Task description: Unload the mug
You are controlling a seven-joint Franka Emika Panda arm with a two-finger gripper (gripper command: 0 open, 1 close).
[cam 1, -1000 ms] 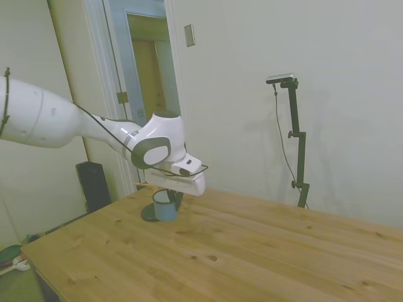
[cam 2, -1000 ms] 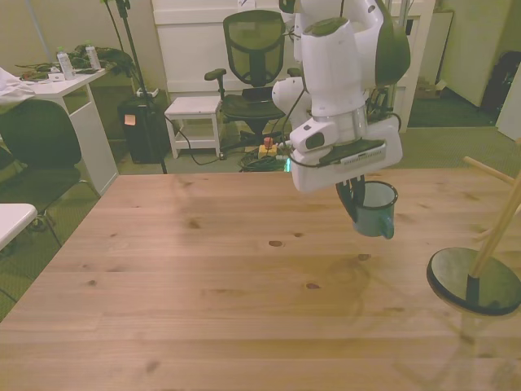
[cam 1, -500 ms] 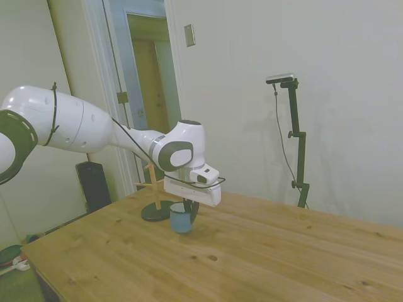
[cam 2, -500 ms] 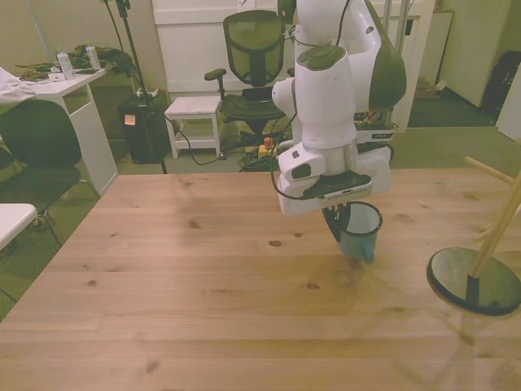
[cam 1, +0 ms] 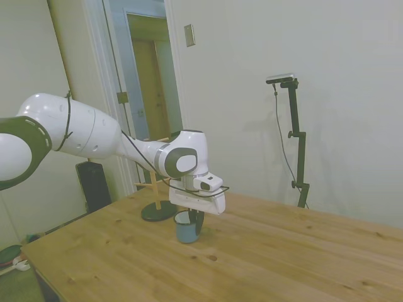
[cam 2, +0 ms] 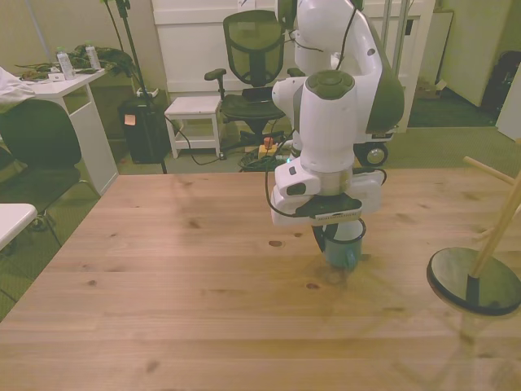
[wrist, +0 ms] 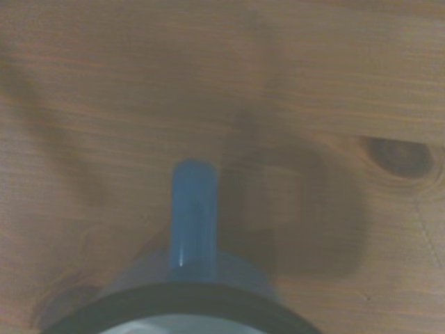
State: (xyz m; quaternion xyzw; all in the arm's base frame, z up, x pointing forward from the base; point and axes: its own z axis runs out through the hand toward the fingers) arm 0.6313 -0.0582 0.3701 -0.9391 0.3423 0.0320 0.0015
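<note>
Arm low over the table, gripper closed on the mug

The white arm reaches out over the table (cam 1: 264, 251), wrist bent so the gripper (cam 1: 196, 221) points straight down. Its dark fingers (cam 2: 319, 238) appear to clamp the rim of the mug (cam 2: 343, 248), though the wrist housing hides most of them. The mug's base looks at or just above the table.

We see a glossy, seemingly enamelled mug (cam 2: 343, 252) on our knotty, matt wooden table (cam 2: 179, 285), beneath smooth white plastic arm casing (cam 2: 330, 122).
</note>
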